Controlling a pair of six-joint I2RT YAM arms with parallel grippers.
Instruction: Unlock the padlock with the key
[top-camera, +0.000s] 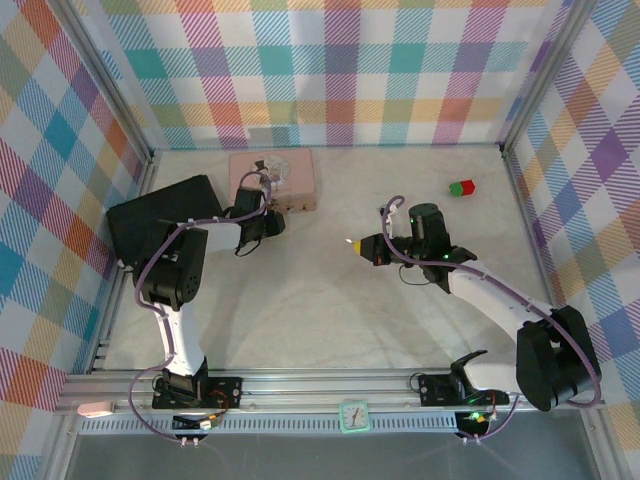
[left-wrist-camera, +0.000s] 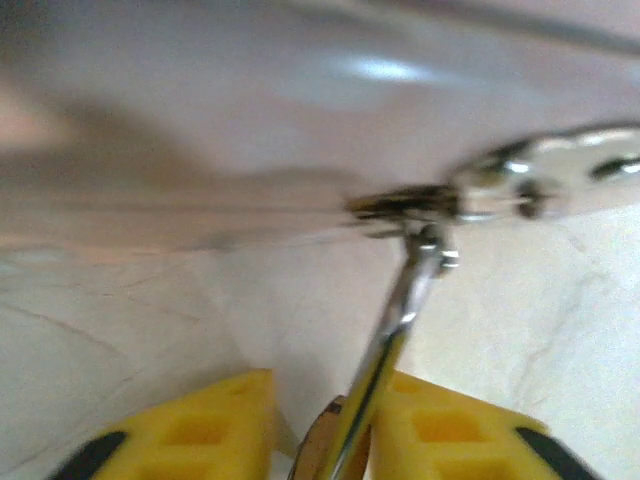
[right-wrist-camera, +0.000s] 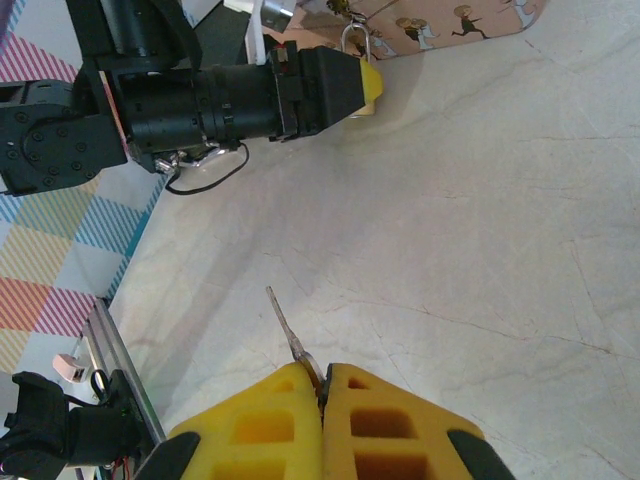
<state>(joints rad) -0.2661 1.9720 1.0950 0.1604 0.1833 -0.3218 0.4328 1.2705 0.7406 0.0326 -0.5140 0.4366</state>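
One key (right-wrist-camera: 285, 323), one padlock (left-wrist-camera: 400, 320). Right gripper (right-wrist-camera: 322, 376) clenched on key, blade projecting ahead of its fingertips; arm extended toward left. Left gripper (left-wrist-camera: 325, 420) gripped padlock, shackle reaching forward to pink tin (top-camera: 290, 172).

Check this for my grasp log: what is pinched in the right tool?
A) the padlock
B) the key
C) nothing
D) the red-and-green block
B: in the right wrist view the right tool is closed on the key, whose thin grey blade pokes out from its tip.
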